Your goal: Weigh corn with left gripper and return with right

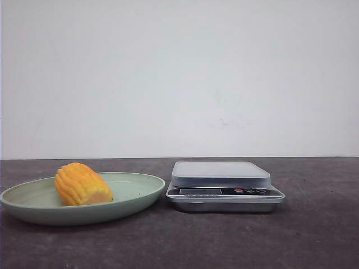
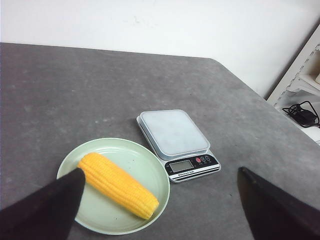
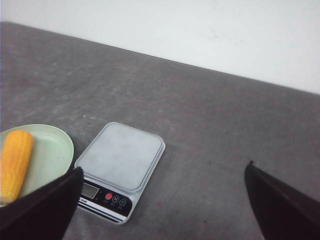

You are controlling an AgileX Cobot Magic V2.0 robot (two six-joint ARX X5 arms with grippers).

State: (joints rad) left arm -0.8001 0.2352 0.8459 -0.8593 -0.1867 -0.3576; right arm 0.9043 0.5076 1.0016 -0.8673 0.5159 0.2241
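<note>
The yellow-orange corn (image 1: 82,184) lies on its side in a pale green plate (image 1: 134,193) at the left of the table. It also shows in the left wrist view (image 2: 117,184) and the right wrist view (image 3: 15,162). A small digital scale (image 1: 223,185) with an empty white platform stands just right of the plate. My left gripper (image 2: 161,172) is open and empty, high above the plate and scale. My right gripper (image 3: 162,169) is open and empty, high above the scale's right side. Neither arm shows in the front view.
The plate (image 2: 150,167) and the scale (image 2: 176,136) sit close together on a dark grey table. A white wall stands behind. White shelving with a black cable (image 2: 304,114) stands beyond the table's right edge.
</note>
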